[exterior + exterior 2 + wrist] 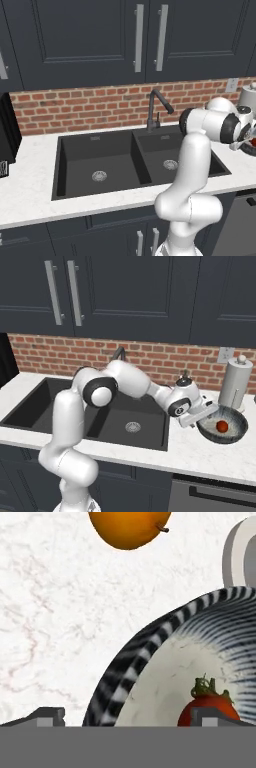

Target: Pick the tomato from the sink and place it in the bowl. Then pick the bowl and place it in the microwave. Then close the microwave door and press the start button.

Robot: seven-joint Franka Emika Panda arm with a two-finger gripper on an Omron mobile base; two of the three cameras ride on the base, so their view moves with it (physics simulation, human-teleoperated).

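The striped bowl [243,429] stands on the counter right of the black sink [150,431], with the small red tomato [222,427] lying inside it. In the hand view the bowl's ribbed wall [125,662] curves up from the bottom and the tomato [200,704] rests on its pale inside. My gripper [201,417] is at the bowl's left rim, open, with one fingertip [50,716] outside the wall and the other [212,718] over the inside, close to the tomato. Nothing is held. The microwave and its door are out of view.
A dark gooseneck faucet [153,107] rises behind the sink [80,160]. A paper towel roll [235,383] stands just behind the bowl. An orange fruit [129,527] lies on the white counter [50,612] beyond the bowl. A brick wall and dark cabinets close the back.
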